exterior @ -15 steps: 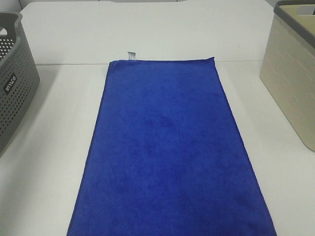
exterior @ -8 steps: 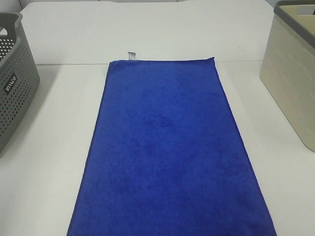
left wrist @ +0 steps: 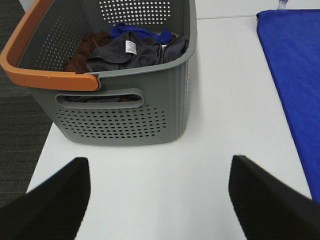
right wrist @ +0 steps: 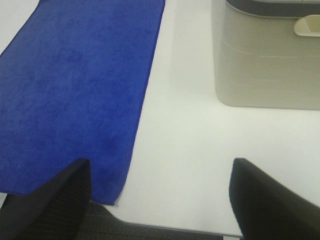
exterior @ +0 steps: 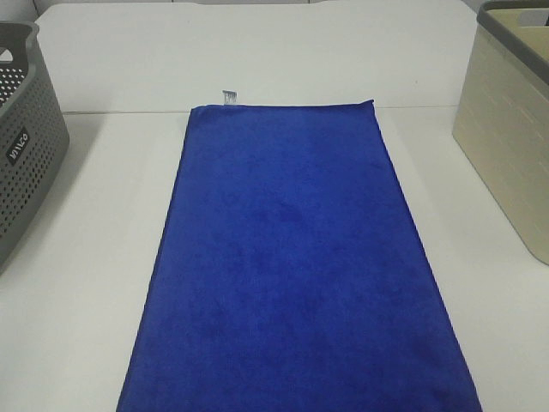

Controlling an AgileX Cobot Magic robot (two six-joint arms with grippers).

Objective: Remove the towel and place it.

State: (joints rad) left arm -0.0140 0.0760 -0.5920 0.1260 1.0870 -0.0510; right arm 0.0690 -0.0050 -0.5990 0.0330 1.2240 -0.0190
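- We saw the left gripper (left wrist: 159,200) well above the worktop's (exterior: 94,257) near edge, its two dark fingers (left wrist: 47,202) standing wide apart with nothing between them but bare white surface.
- We saw the right gripper (right wrist: 159,200) likewise wide open and empty at the near edge, one finger (right wrist: 50,202) hanging over the towel's near right corner, the other over bare worktop.
- The towel (exterior: 296,266) lay flat and spread out down the middle of the worktop, its long sides running from the near edge towards the far one; neither gripper touched it.
- Its near end ran out of the high view; in the right wrist view that end lay right at the worktop's near edge.
- To the left, a grey perforated basket (exterior: 21,163) stood near the left edge, well apart from the towel; in the left wrist view we made out an orange rim and dark grey, brown and blue cloths (left wrist: 132,47) heaped inside.
- To the right, a beige basket (exterior: 510,146) with a grey rim stood by the right edge, apart from the towel.
- At the towel's far left corner a small white tag (exterior: 227,97) stuck out onto the worktop.
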